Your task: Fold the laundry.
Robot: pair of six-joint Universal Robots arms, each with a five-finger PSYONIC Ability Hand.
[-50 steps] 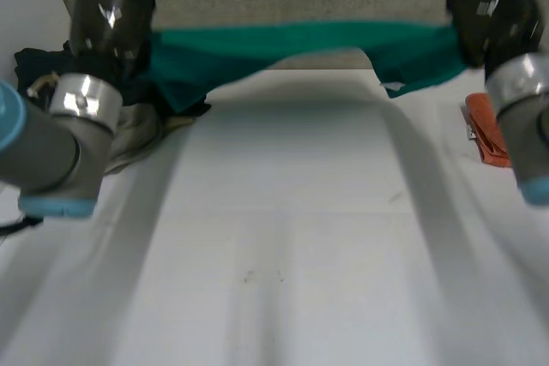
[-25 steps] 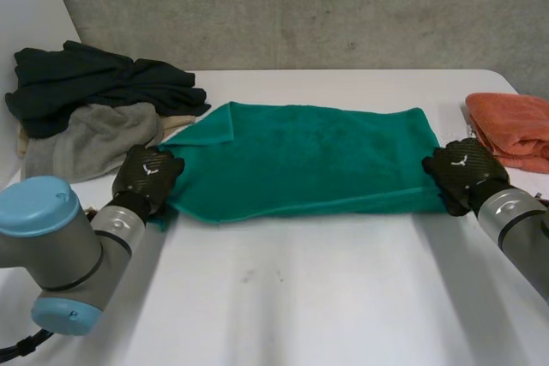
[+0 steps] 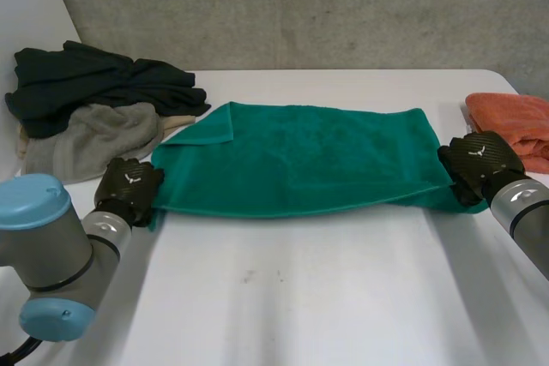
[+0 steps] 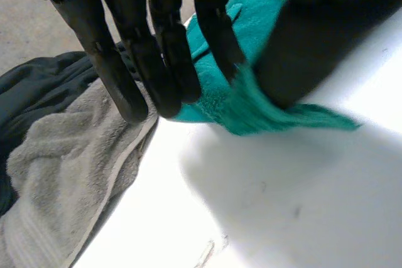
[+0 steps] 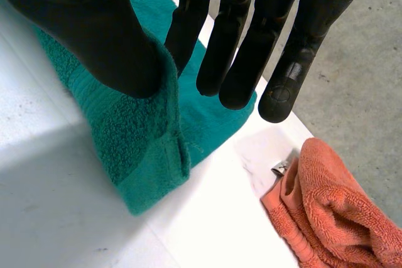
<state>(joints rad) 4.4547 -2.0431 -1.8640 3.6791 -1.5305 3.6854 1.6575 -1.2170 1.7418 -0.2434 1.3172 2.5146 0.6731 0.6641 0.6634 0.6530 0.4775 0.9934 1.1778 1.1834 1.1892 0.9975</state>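
A green towel (image 3: pixel 300 156) lies spread flat across the middle of the white table (image 3: pixel 283 297), with its far-left corner turned over. My left hand (image 3: pixel 129 186) rests at the towel's near-left corner. In the left wrist view that hand (image 4: pixel 163 48) has straight, spread fingers, and the green towel's corner (image 4: pixel 251 105) lies loose on the table between them and the thumb. My right hand (image 3: pixel 476 160) is at the near-right corner. There the thumb of the right hand (image 5: pixel 113 36) presses a raised fold of the green towel (image 5: pixel 138 136) against the fingers.
A heap of dark clothes (image 3: pixel 94 83) on a grey towel (image 3: pixel 94 139) lies at the far left, close to my left hand; the grey towel (image 4: pixel 56 161) is just beside its fingers. A folded orange towel (image 3: pixel 515 126) lies at the right edge, near my right hand.
A second ago both hands held the towel stretched in the air at the back. It has come down flat on the table, and the left hand's fingers have loosened from its corner.
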